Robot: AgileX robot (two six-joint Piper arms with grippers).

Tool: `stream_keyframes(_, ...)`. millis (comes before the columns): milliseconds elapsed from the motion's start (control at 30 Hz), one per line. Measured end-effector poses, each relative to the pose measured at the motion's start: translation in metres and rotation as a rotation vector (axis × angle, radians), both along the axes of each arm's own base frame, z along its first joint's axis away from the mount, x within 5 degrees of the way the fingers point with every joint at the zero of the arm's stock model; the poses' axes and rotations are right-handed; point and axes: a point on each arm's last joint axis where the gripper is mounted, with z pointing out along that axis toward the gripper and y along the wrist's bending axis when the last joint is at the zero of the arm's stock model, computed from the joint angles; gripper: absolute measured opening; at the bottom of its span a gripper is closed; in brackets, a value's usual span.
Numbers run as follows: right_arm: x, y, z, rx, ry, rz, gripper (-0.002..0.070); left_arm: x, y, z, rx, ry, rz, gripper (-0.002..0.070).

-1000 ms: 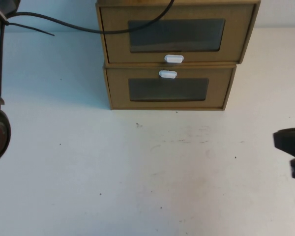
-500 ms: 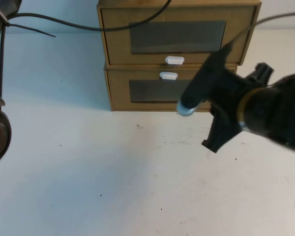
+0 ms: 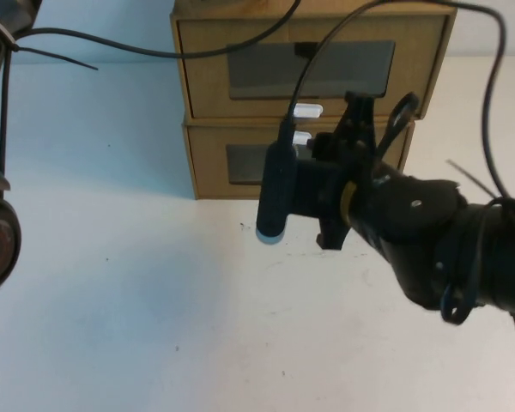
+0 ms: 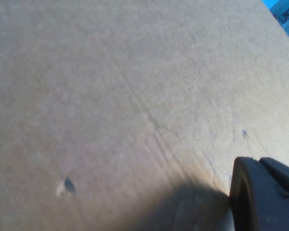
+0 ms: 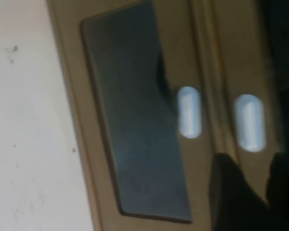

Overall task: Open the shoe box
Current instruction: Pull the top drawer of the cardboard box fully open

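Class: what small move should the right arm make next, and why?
Probably ease the right gripper onto the upper handle: its open jaws stand just short of it, and the upper shoe box looks shut. The left gripper is parked far left.

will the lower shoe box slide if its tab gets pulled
Looks like light cardboard, so lower shoe box may slide; upper box on it might steady it. Right tool open by the tabs; left tool over table.
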Motion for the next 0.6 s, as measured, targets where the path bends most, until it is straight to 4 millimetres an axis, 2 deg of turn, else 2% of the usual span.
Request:
stream_keyframes(100,0.007,0.006,-0.014,-0.033,0.016,-0.009,0.0246,0.000,0.000,0.000,0.000,0.000,0.000,-0.0004)
stream_keyframes(200,0.017,0.011,-0.024,-0.058,0.011,-0.047,0.0299,0.000,0.000,0.000,-0.001,0.002,0.001,-0.0004)
stream_keyframes(433,0.039,0.028,-0.032,-0.065,-0.009,-0.088,0.0317,0.000,0.000,0.000,-0.001,0.002,0.001,-0.0004)
stream_keyframes(600,0.054,0.030,-0.028,-0.044,-0.029,-0.114,0.0319,0.000,0.000,0.000,0.001,0.004,-0.001,-0.0004)
